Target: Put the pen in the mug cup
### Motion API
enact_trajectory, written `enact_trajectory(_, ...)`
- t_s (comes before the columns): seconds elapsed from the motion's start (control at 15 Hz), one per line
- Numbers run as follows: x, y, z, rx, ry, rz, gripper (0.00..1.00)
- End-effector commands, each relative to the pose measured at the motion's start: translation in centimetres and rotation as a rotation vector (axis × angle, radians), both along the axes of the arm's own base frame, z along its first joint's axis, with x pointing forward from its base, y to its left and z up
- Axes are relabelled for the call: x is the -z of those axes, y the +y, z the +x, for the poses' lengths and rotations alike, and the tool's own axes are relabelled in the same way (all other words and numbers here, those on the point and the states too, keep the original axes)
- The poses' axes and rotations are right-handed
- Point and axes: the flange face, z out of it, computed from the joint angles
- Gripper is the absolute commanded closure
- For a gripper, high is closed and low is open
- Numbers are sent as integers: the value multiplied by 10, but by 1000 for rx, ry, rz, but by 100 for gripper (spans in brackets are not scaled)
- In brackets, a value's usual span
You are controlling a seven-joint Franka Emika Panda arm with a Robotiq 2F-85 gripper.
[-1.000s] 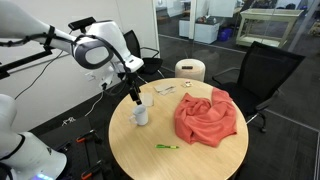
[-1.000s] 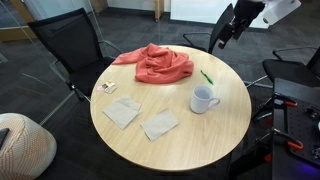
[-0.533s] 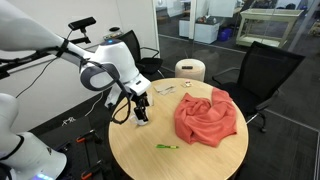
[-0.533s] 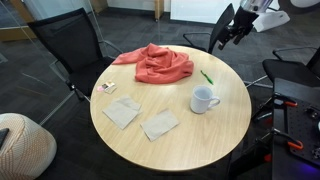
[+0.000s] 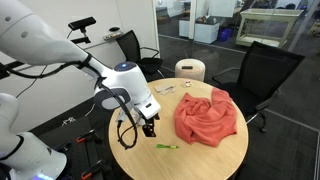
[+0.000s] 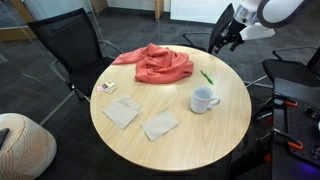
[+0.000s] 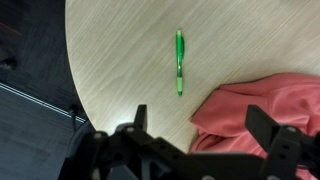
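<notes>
Shows the pen (image 7: 180, 62) lying flat and loose on the round table (image 7: 115, 60), ahead of the fingertips and within the span between them, its long axis running across their closing line. Puts the red-orange cloth (image 7: 275, 100) just beside the pen, bunched below and ahead of one finger, with a strip of bare wood between the two. Catches the gripper (image 7: 200, 125) above the wood, fingers spread wide and nothing held. Places the same pen (image 5: 167, 147) in an exterior view on the table just beyond the gripper (image 5: 149, 127), apart from the tips. Sets the mug cup (image 6: 204, 100) upright on the table, near the pen (image 6: 207, 77) but not touching it, handle out to one side; leaves it outside the wrist view.

Reads as the approach to the pick, with no contact yet made. Calls next, by this reckoning, for a forward shift to centre the tips over the pen's middle, a straight descent, and a close across the thin barrel, clear of the cloth's edge. Leaves the carry and the drop into the mug cup to follow.
</notes>
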Motion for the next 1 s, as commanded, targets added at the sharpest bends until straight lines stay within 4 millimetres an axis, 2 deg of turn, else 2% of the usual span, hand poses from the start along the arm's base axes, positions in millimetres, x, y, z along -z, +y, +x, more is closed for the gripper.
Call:
enact_trajectory(0.0, 6, -4, 2, 20, 3, 8, 0)
enact_trajectory(0.13, 15, -8, 5, 34, 13, 15, 0)
enact_trajectory(0.47, 17, -10, 11, 45, 15, 17, 0)
enact_trajectory(0.93, 47, -36, 33, 99, 68, 40, 0)
